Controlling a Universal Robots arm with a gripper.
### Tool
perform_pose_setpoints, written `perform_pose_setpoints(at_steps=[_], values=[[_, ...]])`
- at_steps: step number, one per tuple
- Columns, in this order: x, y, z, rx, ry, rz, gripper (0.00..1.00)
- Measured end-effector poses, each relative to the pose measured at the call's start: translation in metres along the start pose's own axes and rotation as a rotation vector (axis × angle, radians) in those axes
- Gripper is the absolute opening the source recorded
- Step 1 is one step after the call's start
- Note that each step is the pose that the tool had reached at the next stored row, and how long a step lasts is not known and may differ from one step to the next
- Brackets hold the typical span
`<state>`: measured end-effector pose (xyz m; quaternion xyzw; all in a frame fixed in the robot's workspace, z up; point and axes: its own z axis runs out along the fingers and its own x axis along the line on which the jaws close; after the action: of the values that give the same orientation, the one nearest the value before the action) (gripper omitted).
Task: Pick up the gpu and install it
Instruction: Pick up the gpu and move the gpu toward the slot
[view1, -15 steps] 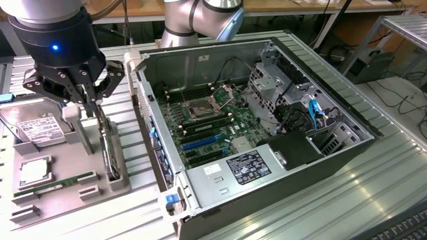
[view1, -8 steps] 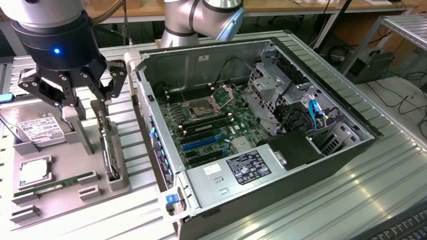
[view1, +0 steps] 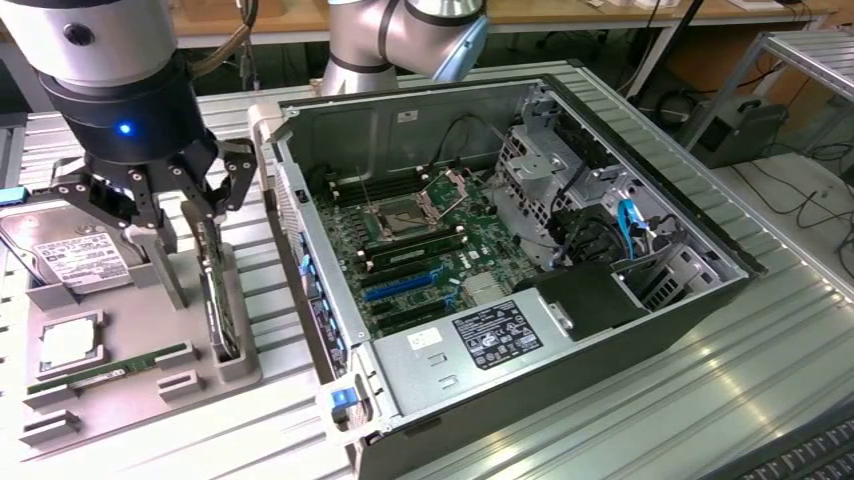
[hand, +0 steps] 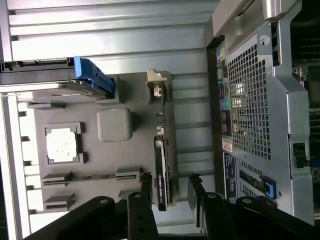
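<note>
Black gpu (hand: 161, 165), white print (hand: 160, 189) unreadable, edge-up

Pale silver-grey tubular arm (view1: 387, 40), rounded joint caps. My wrist: black cylindrical housing (view1: 94, 118) with one small glowing blue light (view1: 126, 128). My black linkage pincer (view1: 176, 222): jointed bars, round pivot screws (hand: 102, 201).
</note>
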<state>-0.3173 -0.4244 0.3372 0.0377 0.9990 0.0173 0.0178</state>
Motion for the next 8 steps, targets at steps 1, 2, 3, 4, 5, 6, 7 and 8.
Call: perform_pose_setpoints(at_steps=[1, 2, 3, 4, 5, 6, 7, 8], values=[[0.000, -0.0001, 0.0040, 0.0000, 0.0000, 0.000, 0.42], [0.000, -0.0003, 0.0069, 0.0000, 0.0000, 0.000, 0.42], [0.001, -0.0004, 0.0101, 0.0000, 0.0000, 0.000, 0.42], [0.001, -0.0005, 0.0126, 0.0001, 0.0000, 0.000, 0.42], [0.002, -0.0006, 0.0143, 0.0001, 0.0001, 0.000, 0.42], [0.002, -0.0007, 0.0164, 0.0000, 0.0000, 0.000, 0.42], [0.003, -0.0008, 0.0182, 0.0001, 0.0000, 0.000, 0.42], [0.003, -0.0009, 0.0203, 0.0000, 0.0000, 0.000, 0.42]])
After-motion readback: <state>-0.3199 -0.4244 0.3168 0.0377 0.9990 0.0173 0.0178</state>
